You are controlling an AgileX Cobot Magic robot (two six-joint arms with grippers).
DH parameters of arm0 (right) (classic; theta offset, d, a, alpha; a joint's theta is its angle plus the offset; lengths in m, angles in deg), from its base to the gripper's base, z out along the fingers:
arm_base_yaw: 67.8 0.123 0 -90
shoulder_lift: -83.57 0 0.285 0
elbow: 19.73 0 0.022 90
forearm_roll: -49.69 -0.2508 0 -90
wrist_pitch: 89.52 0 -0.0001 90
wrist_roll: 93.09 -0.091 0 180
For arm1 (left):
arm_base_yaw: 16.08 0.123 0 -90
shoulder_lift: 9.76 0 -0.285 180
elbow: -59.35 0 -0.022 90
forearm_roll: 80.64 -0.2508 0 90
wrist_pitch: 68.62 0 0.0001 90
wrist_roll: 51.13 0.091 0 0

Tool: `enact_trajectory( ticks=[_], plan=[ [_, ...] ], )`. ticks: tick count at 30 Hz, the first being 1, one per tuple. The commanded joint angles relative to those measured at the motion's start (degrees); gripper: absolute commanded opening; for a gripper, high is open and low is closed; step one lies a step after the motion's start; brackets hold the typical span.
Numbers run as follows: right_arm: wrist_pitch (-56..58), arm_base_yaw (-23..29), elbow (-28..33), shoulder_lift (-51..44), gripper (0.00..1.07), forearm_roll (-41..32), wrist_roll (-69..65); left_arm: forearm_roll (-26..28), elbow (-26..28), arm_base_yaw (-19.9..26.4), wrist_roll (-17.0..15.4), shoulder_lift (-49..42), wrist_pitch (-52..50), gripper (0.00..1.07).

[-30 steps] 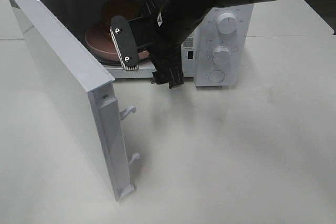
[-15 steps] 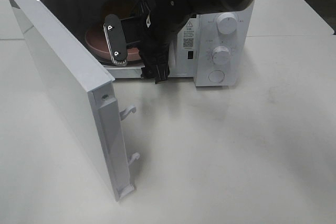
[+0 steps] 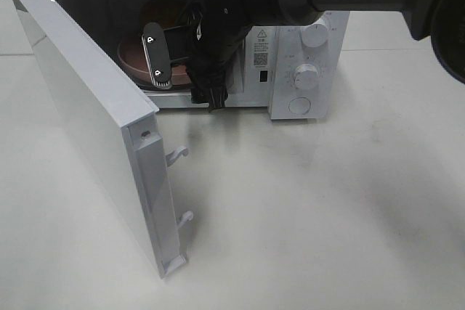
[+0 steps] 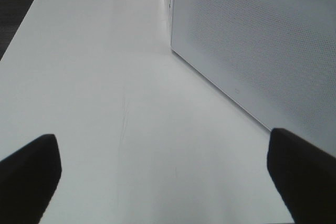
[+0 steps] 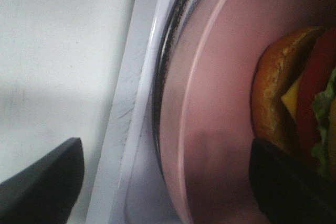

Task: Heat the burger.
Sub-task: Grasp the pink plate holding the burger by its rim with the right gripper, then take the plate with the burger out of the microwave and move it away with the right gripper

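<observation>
White table [image 3: 327, 208], microwave [image 3: 301, 56] upper centre, door [image 3: 94, 128] open. Burger [image 5: 302, 90] sits on plate [image 5: 220, 103] inside. Right gripper [image 3: 161, 59] straddles plate rim, jaws apart, gripping nothing. Left gripper [image 4: 168, 171] wide, empty.

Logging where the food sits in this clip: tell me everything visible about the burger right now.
The tall burger with a glossy brown bun sits on a round pink plate inside the open white microwave. The right wrist view shows its bottom bun, a yellow cheese edge, red tomato and green lettuce. The high view shows only a brown dome behind the arm. One finger of the right tool is near it; contact cannot be told.
</observation>
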Motion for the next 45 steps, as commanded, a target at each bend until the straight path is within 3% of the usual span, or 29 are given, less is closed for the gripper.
enact_trajectory(
  ticks=[1, 2, 4, 5, 6, 7, 8, 9, 34, 39, 45],
  plan=[
    [1.3, -0.1, -2.0, 1.6, 0.65, 0.1, 1.8, 0.2, -0.2, 0.2, 0.0, -1.3, -0.5, 1.0],
    [1.3, -0.1, -2.0, 1.6, 0.65, 0.1, 1.8, 0.2, -0.2, 0.2, 0.0, -1.3, -0.5, 1.0],
    [1.4, -0.1, -2.5, 2.1, 0.41, 0.1, 2.4, 0.2, -0.2, 0.2, 0.0, -1.3, -0.5, 1.0],
    [1.4, -0.1, -2.5, 2.1, 0.41, 0.1, 2.4, 0.2, -0.2, 0.2, 0.0, -1.3, -0.5, 1.0],
    [1.1, -0.1, -2.5, 2.1, 0.33, 0.1, 2.9, 0.2, -0.2, 0.2, 0.0, -1.3, -0.5, 1.0],
    [1.1, -0.1, -2.5, 2.1, 0.17, 0.1, 3.2, 0.2, -0.2, 0.2, 0.0, -1.3, -0.5, 1.0],
    [1.1, -0.1, -2.5, 2.1, 0.17, 0.1, 3.2, 0.2, -0.2, 0.2, 0.0, -1.3, -0.5, 1.0],
    [1.1, -0.1, -2.5, 2.1, 0.03, 0.1, 3.2, 0.2, -0.2, 0.2, 0.0, -1.3, -0.5, 1.0],
    [6.6, 2.0, -2.0, -0.1, 0.0, -2.8, 5.8, 0.2, -0.2, 0.2, 0.0, -1.3, -0.5, 1.0],
    [6.2, 2.0, 1.7, -2.8, 0.0, -3.0, 8.7, 0.2, -0.2, 0.2, 0.0, -1.3, -0.5, 1.0],
    [1.1, 2.0, 10.6, -8.4, 0.0, -3.0, 12.5, 0.2, -0.2, 0.2, 0.0, -1.3, -0.5, 1.0]
  ],
)
